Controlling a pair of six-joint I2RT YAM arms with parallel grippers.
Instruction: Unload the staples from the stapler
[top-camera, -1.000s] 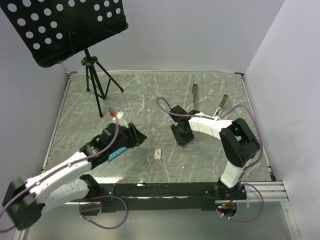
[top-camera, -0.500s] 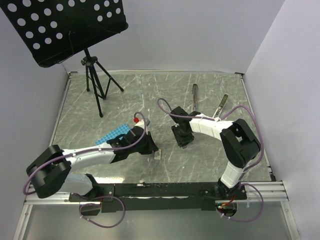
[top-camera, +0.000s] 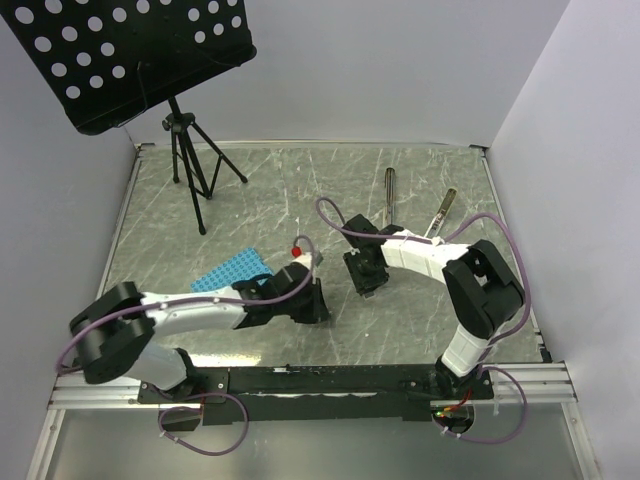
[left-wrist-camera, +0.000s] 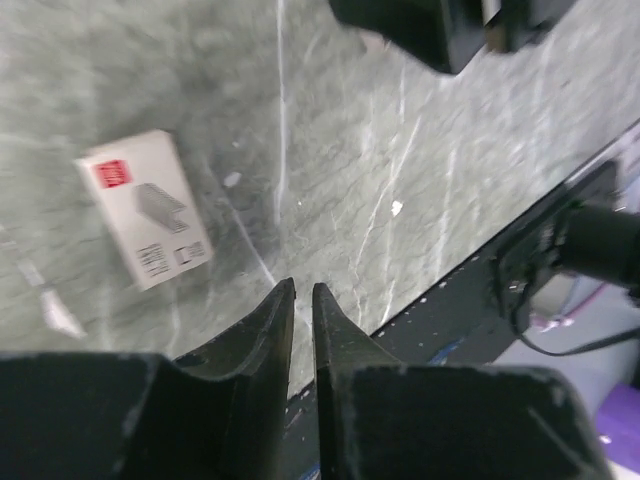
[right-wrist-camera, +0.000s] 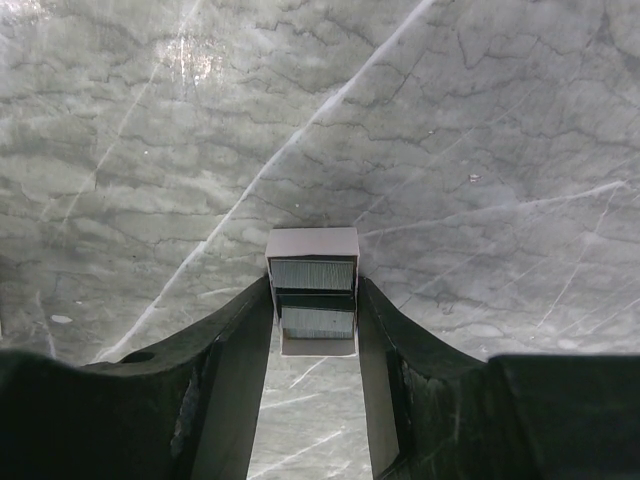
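1. The stapler (top-camera: 445, 208) is showing as a short, slim bar, black along the body with a pale silvery top face; finer detail is too small to make out.
2. It is lying flat on the grey marbled tabletop (top-camera: 300, 190) toward the far right, at about 2 o'clock from the tabletop's centre, its long axis running from 1 o'clock to 7 o'clock.
3. A second slim dark bar (top-camera: 390, 190) is lying near it, on its 9-to-10 o'clock side and apart from it, pointing 12 to 6 o'clock.
4. The right fingers (top-camera: 367, 284) are clamping a small white-and-grey block (right-wrist-camera: 312, 270), one finger pressing each side. The stapler is sitting well apart from them, between 1 and 2 o'clock.
5. The left fingers (left-wrist-camera: 283, 305) are standing almost together, with only a thin slit between them, and are gripping nothing. In the overhead view the stapler is lying well apart from them, at about 2 o'clock.
6. A small white box (left-wrist-camera: 145, 208) with a red mark is lying on the tabletop near the left fingers, at about 10 o'clock in the left wrist view, not touching them.
7. A blue studded plate (top-camera: 232, 272) is lying beside the left arm.
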